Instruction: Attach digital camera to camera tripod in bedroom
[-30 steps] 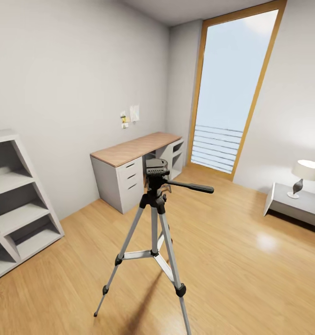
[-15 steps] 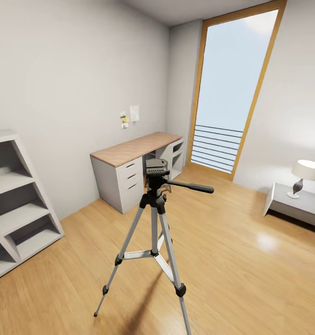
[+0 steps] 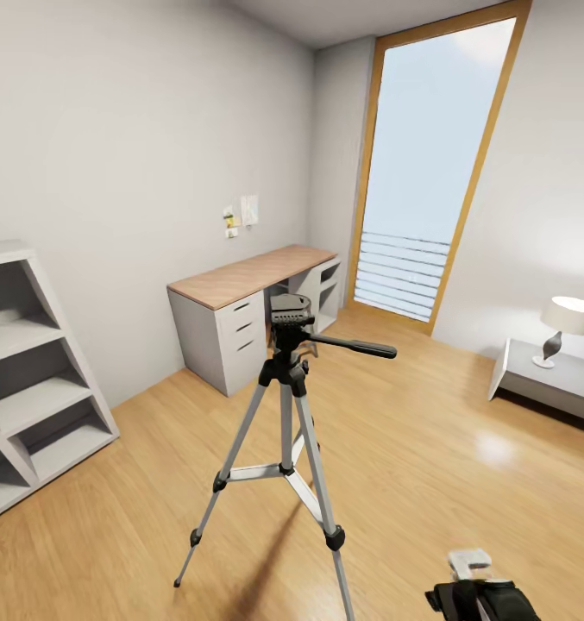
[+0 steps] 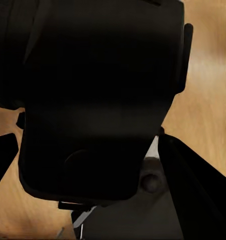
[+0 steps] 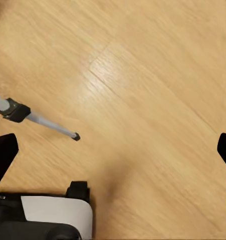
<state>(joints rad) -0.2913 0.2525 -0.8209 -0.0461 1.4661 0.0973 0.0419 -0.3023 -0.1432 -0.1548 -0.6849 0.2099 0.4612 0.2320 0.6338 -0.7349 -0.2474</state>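
Note:
The camera tripod (image 3: 286,405) stands on the wooden floor in the middle of the head view, silver legs spread, its black head (image 3: 290,317) bare on top and the pan handle (image 3: 356,347) pointing right. In the left wrist view a chunky black body, the digital camera (image 4: 97,95), sits between the two dark fingers of my left gripper (image 4: 92,160), which is shut on it. In the right wrist view my right gripper (image 5: 115,150) is open above the floor, with one tripod foot (image 5: 42,122) below it.
A wood-topped grey desk (image 3: 248,302) stands behind the tripod, grey shelves (image 3: 28,379) at the left wall, and a low grey table with a lamp (image 3: 563,358) at the right. A tall window (image 3: 425,172) is at the back. A black-and-white arm part (image 3: 477,591) shows at the lower right.
A black-and-white part of my arm has risen into the lower right of the head view. The tripod and the room have not shifted.

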